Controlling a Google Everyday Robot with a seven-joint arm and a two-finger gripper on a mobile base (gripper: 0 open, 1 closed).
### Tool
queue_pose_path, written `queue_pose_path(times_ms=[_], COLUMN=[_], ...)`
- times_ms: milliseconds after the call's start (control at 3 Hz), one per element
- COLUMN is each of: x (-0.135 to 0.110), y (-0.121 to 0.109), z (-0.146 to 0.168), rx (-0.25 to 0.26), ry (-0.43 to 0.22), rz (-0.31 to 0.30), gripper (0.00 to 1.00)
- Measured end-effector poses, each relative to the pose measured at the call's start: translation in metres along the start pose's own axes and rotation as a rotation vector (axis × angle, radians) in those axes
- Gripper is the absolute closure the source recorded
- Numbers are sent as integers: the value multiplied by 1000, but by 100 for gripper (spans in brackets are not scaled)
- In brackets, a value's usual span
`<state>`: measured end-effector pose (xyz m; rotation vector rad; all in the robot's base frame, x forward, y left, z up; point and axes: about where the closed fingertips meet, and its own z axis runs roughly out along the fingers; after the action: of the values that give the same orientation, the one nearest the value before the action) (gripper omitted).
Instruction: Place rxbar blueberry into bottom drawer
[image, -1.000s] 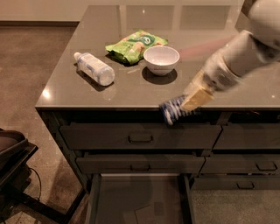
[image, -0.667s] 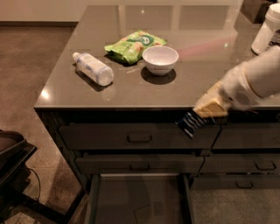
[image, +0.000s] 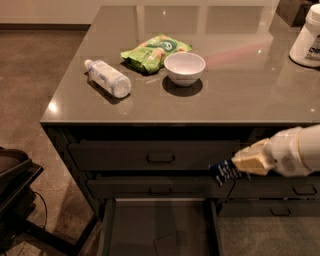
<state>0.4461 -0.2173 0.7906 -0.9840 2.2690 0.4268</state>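
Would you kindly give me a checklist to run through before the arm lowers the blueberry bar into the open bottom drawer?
1. Grip: gripper shut on the rxbar blueberry, in front of the cabinet: ok.
2. Bottom drawer open: ok.
3. Bar over the drawer's floor: not ok, it hangs about at the right wall.
4. Floor free: cannot tell, a dim patch lies near its front.
5. Bowl and bottle away from the arm: ok.
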Motion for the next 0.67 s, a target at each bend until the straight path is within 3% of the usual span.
queue_pose_path(times_ms=[333,667], x=[30,34], y=[-6,-8], z=[40,46], rx=[-50,-59], ry=[-61,-64], rz=[92,105], gripper=[100,100])
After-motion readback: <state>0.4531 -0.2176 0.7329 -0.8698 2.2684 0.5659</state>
